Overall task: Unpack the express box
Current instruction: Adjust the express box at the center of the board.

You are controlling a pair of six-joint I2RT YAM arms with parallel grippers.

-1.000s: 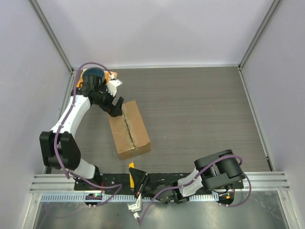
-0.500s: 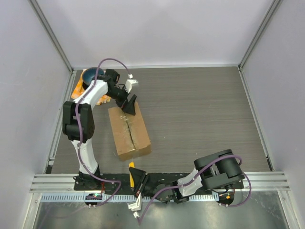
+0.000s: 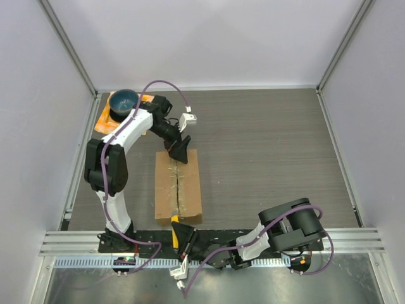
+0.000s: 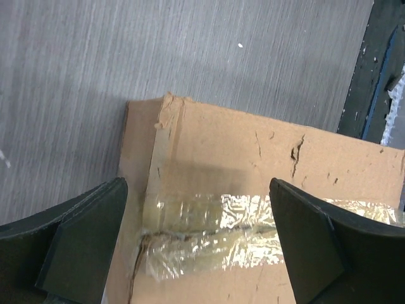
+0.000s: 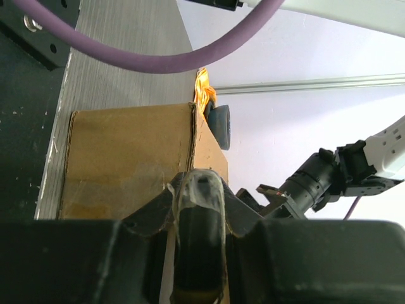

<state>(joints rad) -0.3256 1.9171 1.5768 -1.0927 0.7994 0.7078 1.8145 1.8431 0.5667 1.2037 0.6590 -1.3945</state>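
The express box (image 3: 178, 187) is laid lengthwise on the table (image 3: 266, 145), its near end at the near edge. Its far end is seen beneath the left gripper (image 3: 180, 152), whose jaws are spread wide along the taped seam (image 4: 209, 212); contact cannot be judged. The left arm is stretched far out, then bent back rightward. The right gripper (image 3: 182, 239) is folded low beside the box's near end, and its jaws cannot be made out.

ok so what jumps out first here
The brown express box lies left of centre on the table, crinkled clear tape along its top seam. The left gripper is open at its far end. A blue bowl sits on an orange cloth, far left.
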